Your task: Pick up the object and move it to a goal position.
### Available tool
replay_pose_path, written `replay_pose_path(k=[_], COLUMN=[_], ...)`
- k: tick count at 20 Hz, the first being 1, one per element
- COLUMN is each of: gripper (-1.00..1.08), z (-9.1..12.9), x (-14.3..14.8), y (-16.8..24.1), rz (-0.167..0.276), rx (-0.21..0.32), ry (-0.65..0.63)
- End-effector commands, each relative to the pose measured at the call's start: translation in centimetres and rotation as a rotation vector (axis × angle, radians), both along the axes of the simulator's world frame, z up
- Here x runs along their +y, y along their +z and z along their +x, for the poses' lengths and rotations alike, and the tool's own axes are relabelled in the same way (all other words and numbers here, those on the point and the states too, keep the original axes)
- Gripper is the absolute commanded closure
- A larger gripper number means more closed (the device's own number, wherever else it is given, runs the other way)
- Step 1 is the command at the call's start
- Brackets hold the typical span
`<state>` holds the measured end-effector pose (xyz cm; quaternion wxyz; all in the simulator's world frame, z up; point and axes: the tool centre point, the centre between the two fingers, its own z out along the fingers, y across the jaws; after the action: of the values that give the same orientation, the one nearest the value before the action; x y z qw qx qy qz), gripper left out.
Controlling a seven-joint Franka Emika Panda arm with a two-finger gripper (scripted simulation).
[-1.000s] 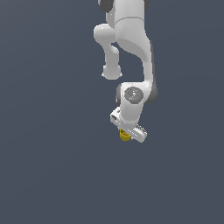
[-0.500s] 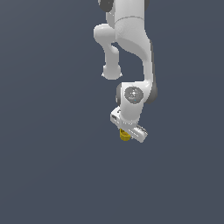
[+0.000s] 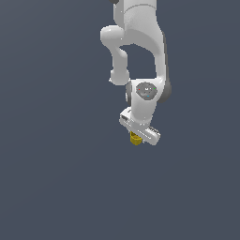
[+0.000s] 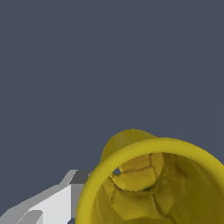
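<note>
Grabbing was the step I seemed to be on, or the very start of carrying. My gripper (image 3: pixel 136 139) sat a little below the middle of the exterior view, pointing down from my white arm (image 3: pixel 140 37), which came in from the top of the frame. The yellow cup (image 3: pixel 135 139) peeked out just under the flat white bar of my hand, so it was right at my fingers.

In the wrist view the cup (image 4: pixel 153 183) filled the lower right of the frame, very close to the camera. I could look straight into its hollow top and see its bumpy yellow inside. One of my fingers (image 4: pixel 48 208) showed as a white and grey shape in the lower left corner, just beside the cup's rim. The other finger was out of sight.

I could not tell how far apart my fingers were, or if they squeezed the cup at all. The cup hid them in one view, and they were too small to see in the other.

Next, I think I needed to be sure of a firm hold and then carry the cup to the goal. No goal mark showed in either view, so I could not say which way to go.

No words, names or labels could be read anywhere, only a small round grey patch on my arm (image 3: pixel 146 90)
</note>
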<state>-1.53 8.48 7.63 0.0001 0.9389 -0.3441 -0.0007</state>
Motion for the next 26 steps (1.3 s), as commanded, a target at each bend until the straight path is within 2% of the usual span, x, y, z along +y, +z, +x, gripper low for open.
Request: replay_pose_path(k=[1, 16, 26], gripper=[1.08, 1.08, 1.08], z=[-0.8, -7.9, -10.6], x=[0.4, 3.3, 4.6], y=[1.4, 12.1, 16.4], rz=[0.001, 0.000, -0.001], rx=[-0.002, -0.002, -0.002], ry=[0.000, 0.000, 0.000])
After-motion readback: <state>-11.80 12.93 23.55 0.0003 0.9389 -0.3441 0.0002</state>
